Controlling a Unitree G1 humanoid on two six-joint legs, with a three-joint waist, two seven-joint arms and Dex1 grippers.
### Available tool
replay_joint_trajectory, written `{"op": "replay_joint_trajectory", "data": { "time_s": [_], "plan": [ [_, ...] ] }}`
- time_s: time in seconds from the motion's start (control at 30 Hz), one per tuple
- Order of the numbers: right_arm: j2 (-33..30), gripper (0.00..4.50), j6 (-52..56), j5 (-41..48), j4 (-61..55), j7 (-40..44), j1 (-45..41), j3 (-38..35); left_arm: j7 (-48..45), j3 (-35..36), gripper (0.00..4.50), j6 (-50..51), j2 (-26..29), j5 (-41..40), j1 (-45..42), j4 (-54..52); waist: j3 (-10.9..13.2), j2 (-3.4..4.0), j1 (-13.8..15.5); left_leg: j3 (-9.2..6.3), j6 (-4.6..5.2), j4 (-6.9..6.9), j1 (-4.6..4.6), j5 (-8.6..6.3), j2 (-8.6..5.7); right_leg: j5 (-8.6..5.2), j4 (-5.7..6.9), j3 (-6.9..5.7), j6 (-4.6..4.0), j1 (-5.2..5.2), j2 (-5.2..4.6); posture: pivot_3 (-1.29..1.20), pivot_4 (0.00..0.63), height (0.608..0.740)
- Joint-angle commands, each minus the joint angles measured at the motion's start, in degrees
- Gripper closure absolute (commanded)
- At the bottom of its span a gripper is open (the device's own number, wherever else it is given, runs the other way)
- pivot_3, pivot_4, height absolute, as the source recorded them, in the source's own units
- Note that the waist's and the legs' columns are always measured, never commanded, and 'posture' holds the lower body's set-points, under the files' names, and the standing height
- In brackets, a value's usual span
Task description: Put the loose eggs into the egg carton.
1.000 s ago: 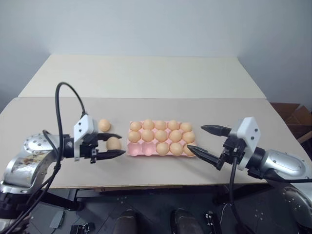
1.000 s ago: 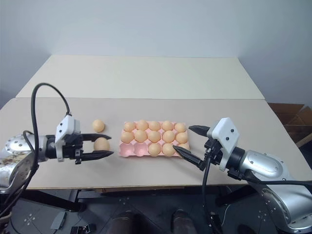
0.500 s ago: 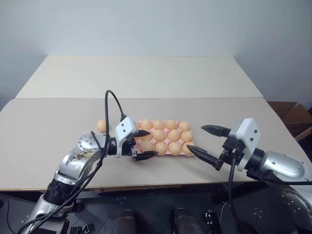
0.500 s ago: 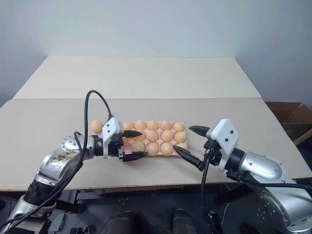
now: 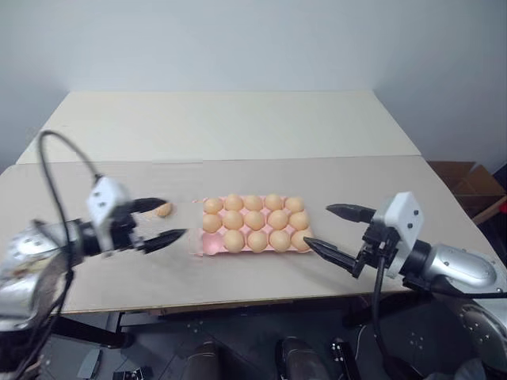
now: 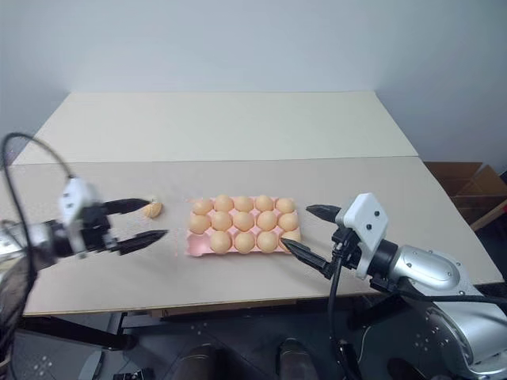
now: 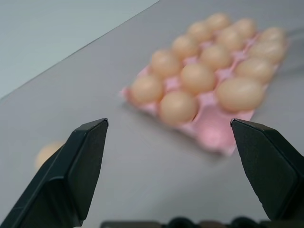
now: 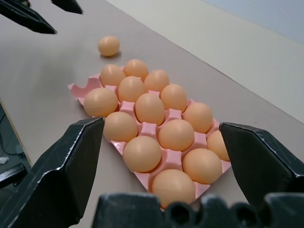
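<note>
One loose egg [image 5: 164,209] lies on the table left of the pink egg carton [image 5: 207,246]. The carton holds several eggs; its near-left corner cup [image 8: 79,88] is bare. My left gripper [image 5: 174,218] hovers open and empty beside the loose egg, which sits close to its far finger. In the left wrist view the egg [image 7: 47,153] shows past one finger [image 7: 80,161], with the carton [image 7: 211,129] ahead. My right gripper [image 5: 317,225] stands open and empty at the carton's right end. In the right wrist view the carton [image 8: 209,187] lies between its fingers, the loose egg [image 8: 109,45] beyond.
A second table top [image 5: 230,123] joins this one at the back along a seam. A cardboard box [image 5: 469,179] sits on the floor at the far right. The table's front edge [image 5: 238,301] runs just below both grippers.
My left gripper carried an egg to the carton's left end, opened and left it there. It then swung back left to the remaining loose egg. The right arm has not moved.
</note>
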Motion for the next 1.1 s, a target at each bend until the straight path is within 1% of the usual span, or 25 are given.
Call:
{"op": "replay_joint_trajectory", "data": {
  "time_s": [0.03,0.17,0.27,0.37,0.5,0.6,0.7,0.8,0.9,0.97,1.1],
  "plan": [
    [-0.91,0.0,-2.69,-0.65,1.23,2.44,-1.58,-0.22,0.61,6.58,0.01,-1.07,-0.07,-0.36,4.74,-0.85,0.0,0.0,0.54,0.02,0.0,0.02,-0.01,0.0,-0.02,-0.03,-0.01,-0.04,-0.05,0.02,-0.04,0.0,0.15,0.74],
    [-1.18,0.0,-3.44,-1.7,3.21,4.31,-2.31,0.34,2.74,10.31,0.01,-0.61,-2.99,-1.24,11.88,-4.43,-0.01,-0.01,0.86,0.07,-0.01,0.04,-0.03,0.0,0.0,-0.05,-0.06,-0.01,-0.11,0.0,-0.07,0.0,0.15,0.74],
    [-1.09,0.0,-3.58,-2.15,3.91,5.11,-2.7,0.53,4.5,11.11,0.01,0.21,-4.81,-1.99,14.52,-7.05,0.0,-0.02,1.16,0.07,-0.01,0.04,-0.06,-0.01,0.01,-0.05,-0.08,-0.01,-0.12,-0.01,-0.07,0.0,0.15,0.74],
    [-1.09,0.0,-3.63,-2.34,4.24,5.51,-3.01,0.58,5.99,11.36,0.01,0.87,-5.73,-2.66,15.21,-8.37,0.0,-0.01,1.29,0.1,-0.01,0.03,-0.05,-0.01,0.02,-0.06,-0.05,-0.05,-0.15,-0.01,-0.05,0.0,0.15,0.74],
    [-1.35,0.0,-3.58,-2.4,4.46,6.08,-3.34,0.17,7.34,10.17,0.01,1.46,-4.77,-3.14,13.61,-7.77,0.0,-0.01,1.22,0.1,-0.01,0.03,-0.02,-0.01,0.04,-0.06,-0.02,-0.05,-0.19,-0.02,-0.02,0.0,0.15,0.74],
    [-1.44,0.0,-3.59,-2.51,4.49,6.29,-3.34,-0.17,9.87,6.98,0.01,3.14,-3.91,-2.49,8.9,-5.5,0.0,-0.01,1.36,0.12,-0.01,0.04,-0.03,0.0,0.02,-0.06,-0.02,-0.06,-0.19,-0.01,-0.01,0.0,0.15,0.74],
    [-1.36,0.0,-3.46,-2.59,4.22,6.2,-3.49,-0.19,14.96,0.56,0.01,6.11,-4.13,0.13,0.48,-1.67,-0.01,-0.01,1.53,0.17,-0.01,0.06,-0.04,0.0,0.0,-0.05,-0.02,-0.09,-0.17,0.01,-0.02,0.0,0.15,0.74],
    [-1.29,0.0,-3.29,-2.56,3.82,5.78,-3.57,-0.32,21.79,-7.23,0.01,10.07,-6.59,4.11,-9.43,3.24,-0.01,-0.04,1.46,0.17,-0.01,0.09,-0.06,0.0,-0.03,0.13,-0.03,-0.09,0.1,0.06,0.0,0.0,0.15,0.74],
    [-1.31,0.0,-3.06,-2.35,3.23,5.37,-3.36,-0.73,25.7,-12.49,0.01,12.47,-9.53,6.59,-16.19,7.54,-0.02,-0.05,1.15,0.15,0.0,0.08,-0.11,0.0,-0.07,0.27,-0.09,-0.06,0.31,0.06,0.0,0.0,0.15,0.74],
    [-1.31,0.0,-2.99,-2.21,2.76,5.1,-3.06,-0.95,28.19,-14.87,0.01,13.58,-11.52,8.27,-20.05,10.87,-0.01,-0.06,0.91,0.16,0.02,0.06,-0.13,-0.01,-0.08,0.28,-0.12,-0.01,0.31,0.02,0.01,0.0,0.15,0.74],
    [-1.19,0.0,-2.98,-2.16,2.12,4.38,-2.53,-1.17,34.77,-17.24,0.01,16.84,-15.77,11.6,-26.76,17.34,0.0,-0.08,0.86,0.12,0.03,0.03,-0.17,-0.02,-0.08,0.28,-0.11,-0.05,0.31,-0.01,0.06,0.0,0.15,0.74]
  ]
}}
